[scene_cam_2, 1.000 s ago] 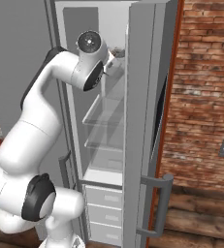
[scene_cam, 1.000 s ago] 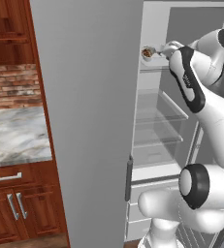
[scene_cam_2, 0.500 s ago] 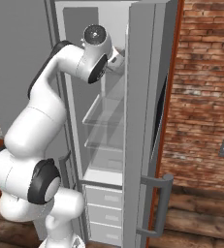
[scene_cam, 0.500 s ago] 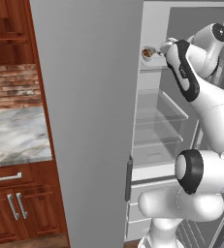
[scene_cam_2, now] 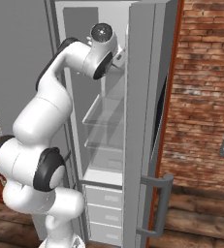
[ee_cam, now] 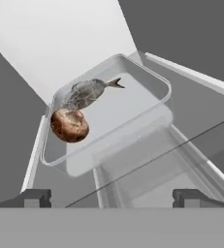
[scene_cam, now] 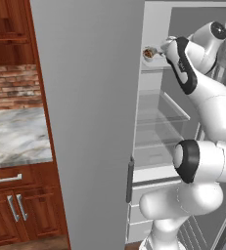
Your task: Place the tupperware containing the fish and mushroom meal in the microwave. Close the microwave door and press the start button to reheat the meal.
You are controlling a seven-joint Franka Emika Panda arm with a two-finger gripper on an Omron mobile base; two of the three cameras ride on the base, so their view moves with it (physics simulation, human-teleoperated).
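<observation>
The gripper is standing wide open and holding nothing, its two dark fingertips spread apart at the bottom of the hand view. Just ahead of it, the tupperware is sitting on an upper glass shelf inside the open fridge, not yet touched. The spread looks chosen to take the container across its width, so the step in hand is probably the approach for the pick-up.

Inside the container the fish and mushroom meal is lying toward one end: the pale grey fish resting against the glossy brown mushroom, both touching the floor of the box. With that weight off-centre, I would expect the box to tip a little if gripped at the far end.

The arm is reaching high and forward into the fridge, its upper links rising steeply from the base and the wrist bent so that the hand is tilted down toward the container from above. In the left base view the tupperware is showing just beyond the hand, near the shelf's back edge. The large grey fridge door is standing open beside the arm.
</observation>
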